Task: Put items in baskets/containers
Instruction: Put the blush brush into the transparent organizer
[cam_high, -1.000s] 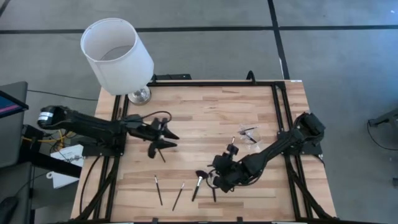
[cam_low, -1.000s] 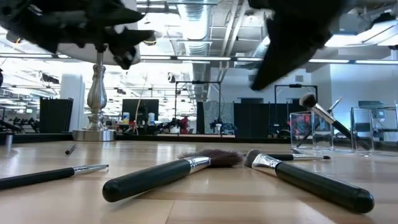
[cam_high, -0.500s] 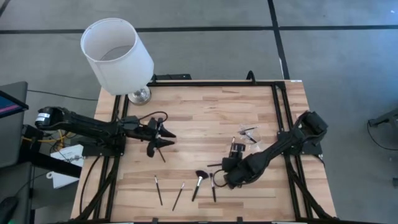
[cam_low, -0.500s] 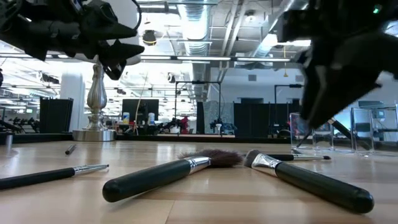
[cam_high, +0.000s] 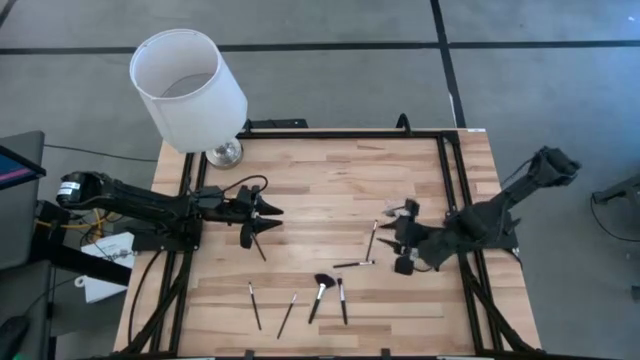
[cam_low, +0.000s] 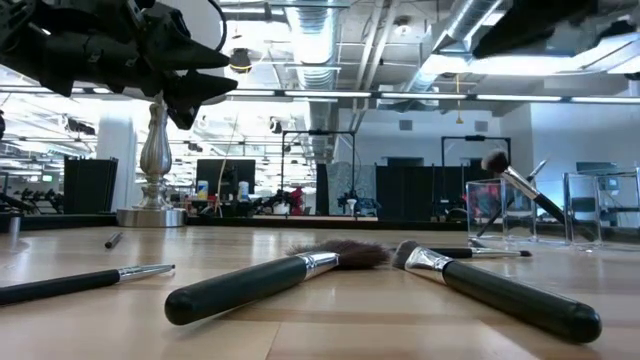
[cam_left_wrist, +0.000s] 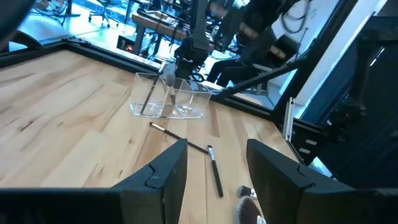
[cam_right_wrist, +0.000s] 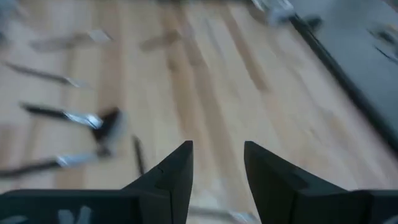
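Several slim black makeup brushes lie flat on the wooden table near its near edge: a fluffy-headed one (cam_high: 320, 294), thin ones (cam_high: 254, 305) (cam_high: 287, 315) (cam_high: 342, 300), and one (cam_high: 353, 264) farther in. The clear container (cam_left_wrist: 168, 99) stands toward the table's right side; a brush (cam_low: 515, 185) leans in it. My left gripper (cam_high: 266, 214) is open and hovers over the table's left part, above a short brush (cam_high: 258, 246). My right gripper (cam_high: 398, 240) is open and hangs in the air just near of the container, holding nothing.
A big white lampshade (cam_high: 187, 88) on a metal lamp base (cam_high: 224, 153) stands at the table's far left corner. Black frame rails (cam_high: 450, 180) run along the table's right and far edges. Bare wood (cam_high: 320, 185) lies between the two grippers.
My right gripper has drawn back from the brushes by the near edge, moving toward the table's right and far side and rising, with its arm lifting high. The brushes it left stay flat where they were.
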